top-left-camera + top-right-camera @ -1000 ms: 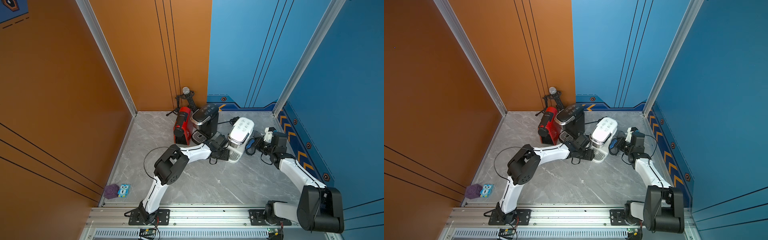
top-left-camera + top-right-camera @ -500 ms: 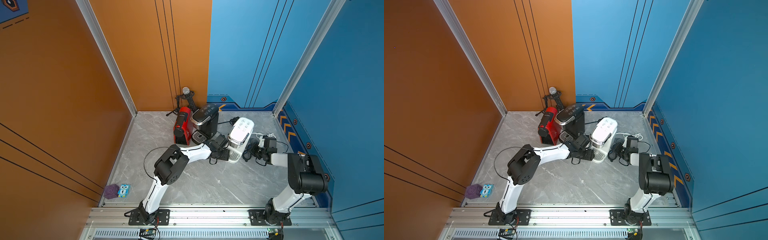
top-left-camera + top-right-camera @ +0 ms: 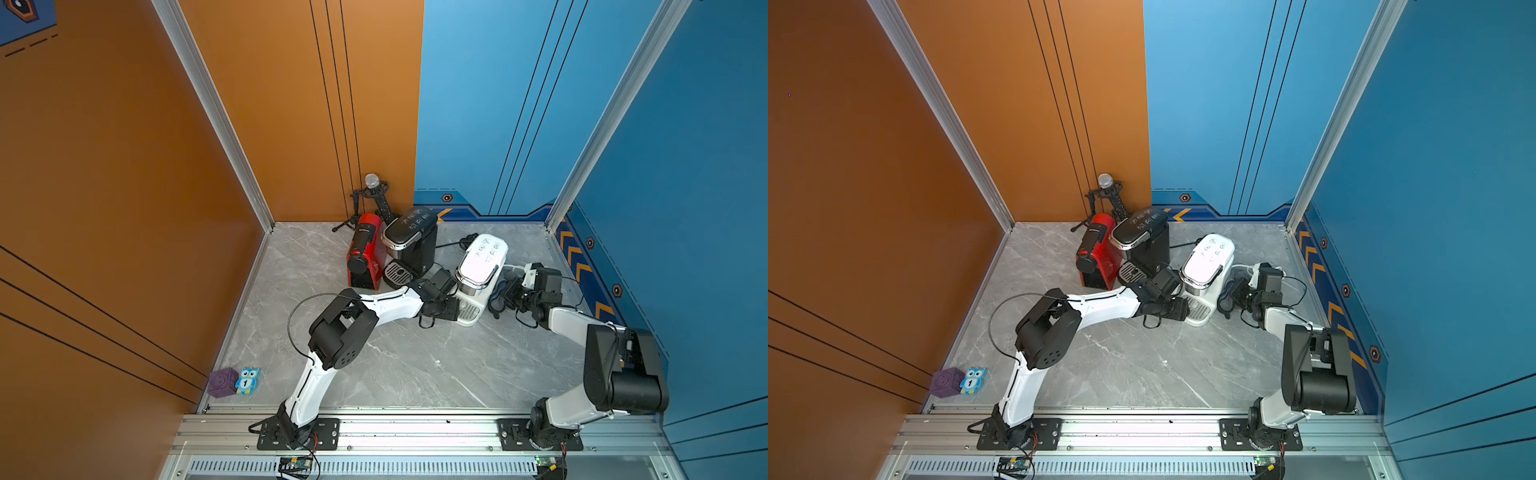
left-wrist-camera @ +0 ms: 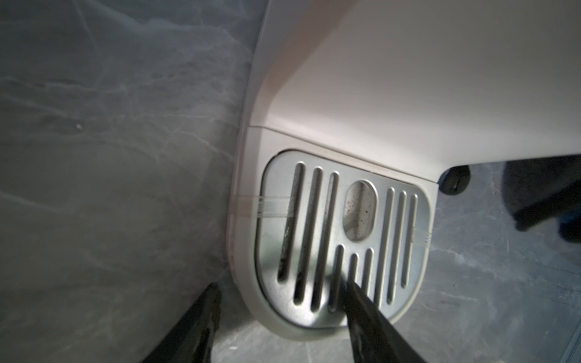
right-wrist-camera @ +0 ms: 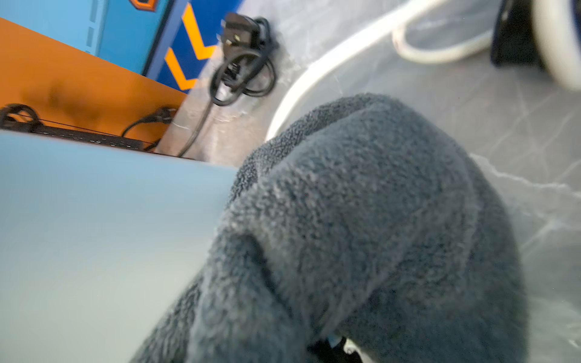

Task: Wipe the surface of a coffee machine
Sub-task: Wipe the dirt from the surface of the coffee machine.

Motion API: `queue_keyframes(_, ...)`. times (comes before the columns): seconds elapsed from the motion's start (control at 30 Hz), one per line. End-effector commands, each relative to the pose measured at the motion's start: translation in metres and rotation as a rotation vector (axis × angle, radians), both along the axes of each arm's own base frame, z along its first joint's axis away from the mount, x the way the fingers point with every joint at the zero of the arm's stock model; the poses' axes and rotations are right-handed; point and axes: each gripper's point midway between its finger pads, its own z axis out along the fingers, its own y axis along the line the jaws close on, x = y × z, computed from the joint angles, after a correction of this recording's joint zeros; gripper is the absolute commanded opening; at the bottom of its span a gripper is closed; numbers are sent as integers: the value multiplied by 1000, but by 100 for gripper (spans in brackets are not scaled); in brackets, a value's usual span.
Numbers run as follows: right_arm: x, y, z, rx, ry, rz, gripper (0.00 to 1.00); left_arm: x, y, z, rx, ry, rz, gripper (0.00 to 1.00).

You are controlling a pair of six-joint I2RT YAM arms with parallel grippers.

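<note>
**Cloth Pressed to Side of White Coffee Machine**

The white coffee machine was found standing on the marble table, toward its far right part. It stood just beside a black coffee machine and a red coffee machine, both set near the middle of the back wall. The grey-blue cloth was seen bunched in the right gripper, whose jaws were clamped tight on it. In the right wrist view the fingers were almost wholly hidden by the fabric. The cloth was held touching the machine's pale side panel, on the side facing the right arm.

The left gripper was placed at the machine's front base with its fingers spread apart. One was laid over the slotted drip tray; the other was positioned beside the base, over the table. Whether the base was pinched could not be told.

A white cable and a coiled black cord were seen lying on the table beyond the cloth. A purple cube and an owl toy were seen at the near left edge, well apart from the machines.
</note>
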Motion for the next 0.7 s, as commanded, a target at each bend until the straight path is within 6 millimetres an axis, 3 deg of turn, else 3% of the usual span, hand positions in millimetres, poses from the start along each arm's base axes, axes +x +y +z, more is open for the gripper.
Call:
queue_keyframes(0.0, 2, 22, 64, 29, -130, 80, 8, -29, 7, -44, 88, 118, -46, 64)
queue_keyframes(0.17, -6, 20, 101, 0, -201, 66, 8, -31, 3, -41, 84, 110, -64, 64)
queue_keyframes(0.27, -6, 15, 99, -39, -189, 53, 8, -31, 3, -41, 85, 109, -65, 64)
queue_keyframes(0.37, -3, 16, 82, -30, -154, 68, 8, -33, 5, -44, 90, 114, -65, 64)
queue_keyframes(0.67, -4, 19, -3, 3, 6, 78, 8, -34, 10, -41, 99, 106, -54, 64)
